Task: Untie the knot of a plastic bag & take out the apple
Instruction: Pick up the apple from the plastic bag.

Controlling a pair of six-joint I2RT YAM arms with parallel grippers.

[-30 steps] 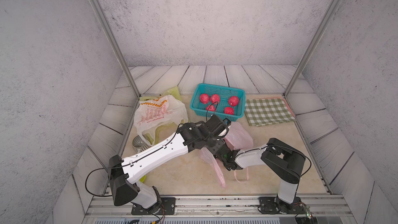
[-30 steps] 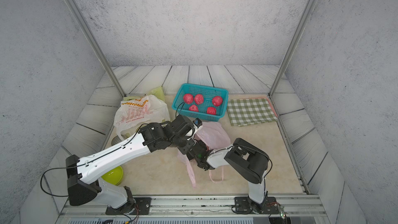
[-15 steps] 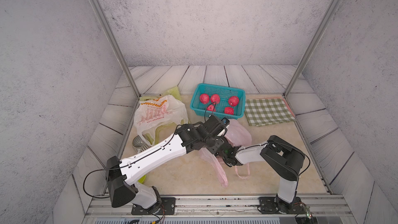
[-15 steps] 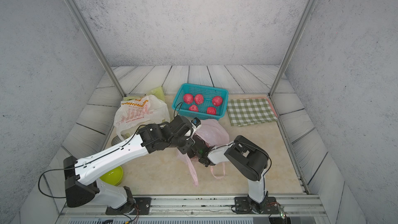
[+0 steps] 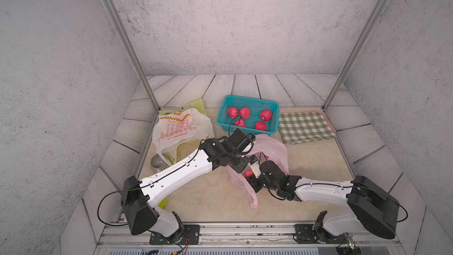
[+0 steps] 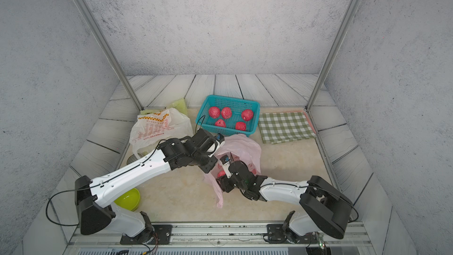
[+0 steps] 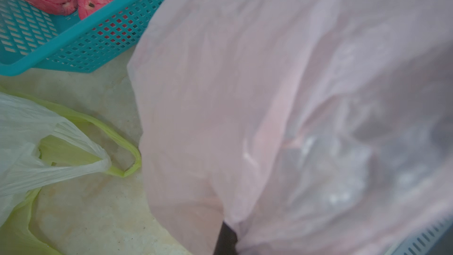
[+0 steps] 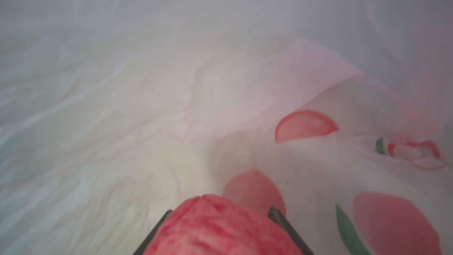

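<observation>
The counter (image 5: pixel 196 192) carries the pink bag (image 5: pixel 272 148) at its centre, just near of the basket (image 5: pixel 221 115). My left hand (image 5: pixel 241 166) is pinched together on the bag's film, holding it up. My right hand (image 8: pixel 220 213) reaches inside the bag, clamped on the apple (image 8: pixel 220 229).

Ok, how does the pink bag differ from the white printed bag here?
The pink bag is held up by the left gripper; the white printed bag lies slack on the table. The right gripper grips an apple inside the pink bag; no gripper touches the white printed bag. Both are thin plastic.
</observation>
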